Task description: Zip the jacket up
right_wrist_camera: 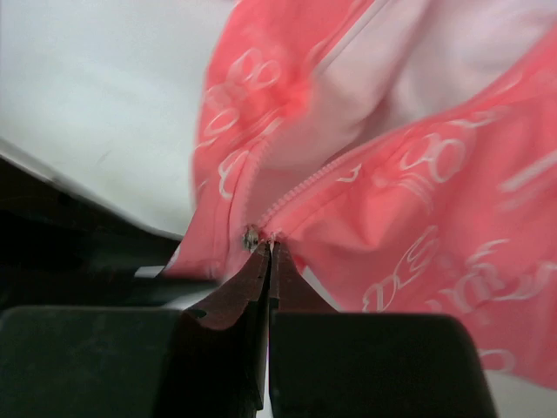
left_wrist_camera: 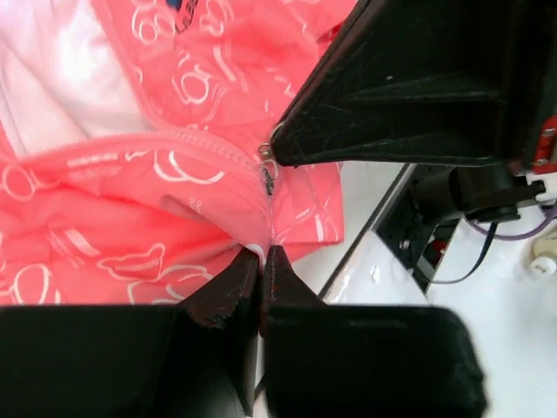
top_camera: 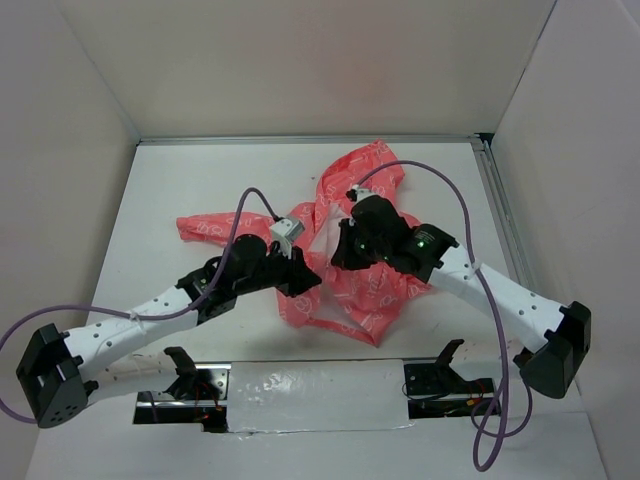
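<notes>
Centrally on the white tabletop (top_camera: 190,180) lies the coral-pink jacket (top_camera: 372,292), crumpled, its white lining showing where the front gapes. Both arms meet over it. The left end effector (left_wrist_camera: 264,261) has its 2 fingers slightly apart at the jacket's fabric just below the zipper pull (left_wrist_camera: 268,174). The right end effector (right_wrist_camera: 269,254) is closed, tips pinched at that small metal pull, with the 2 rows of teeth beyond it parted.
</notes>
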`<action>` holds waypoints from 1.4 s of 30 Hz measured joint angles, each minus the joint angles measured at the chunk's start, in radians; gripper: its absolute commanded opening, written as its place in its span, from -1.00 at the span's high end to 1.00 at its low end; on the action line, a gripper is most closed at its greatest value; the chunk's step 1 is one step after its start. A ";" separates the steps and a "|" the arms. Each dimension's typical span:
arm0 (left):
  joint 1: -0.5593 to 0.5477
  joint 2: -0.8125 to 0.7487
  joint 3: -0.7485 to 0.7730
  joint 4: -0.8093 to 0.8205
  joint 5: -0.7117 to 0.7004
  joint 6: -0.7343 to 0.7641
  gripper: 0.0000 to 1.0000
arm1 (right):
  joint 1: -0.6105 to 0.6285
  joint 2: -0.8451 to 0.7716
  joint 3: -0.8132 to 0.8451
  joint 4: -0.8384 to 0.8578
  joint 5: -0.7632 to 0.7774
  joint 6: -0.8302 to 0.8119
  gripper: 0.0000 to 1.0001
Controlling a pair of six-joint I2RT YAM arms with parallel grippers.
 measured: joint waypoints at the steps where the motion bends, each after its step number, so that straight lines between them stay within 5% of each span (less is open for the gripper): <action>1: 0.000 -0.001 0.003 -0.018 -0.002 -0.006 0.06 | 0.000 0.000 -0.004 0.001 -0.013 -0.006 1.00; 2: -0.003 -0.003 0.011 -0.078 0.008 -0.023 -0.27 | -0.001 -0.001 -0.009 0.006 0.013 -0.019 1.00; 6: -0.034 -0.002 0.010 -0.255 -0.019 -0.030 -0.99 | -0.030 -0.046 -0.035 0.018 0.045 -0.026 1.00; 13: -0.069 0.031 0.098 -0.299 -0.220 0.056 -0.99 | -0.029 -0.098 -0.037 -0.004 0.016 -0.031 1.00; 27: -0.216 0.198 0.172 -0.023 -0.729 0.412 -0.95 | -0.055 -0.043 0.054 -0.059 -0.053 -0.048 1.00; 42: -0.254 0.042 -0.034 0.344 -0.571 0.675 -0.99 | -0.117 -0.021 0.058 -0.059 -0.155 -0.045 1.00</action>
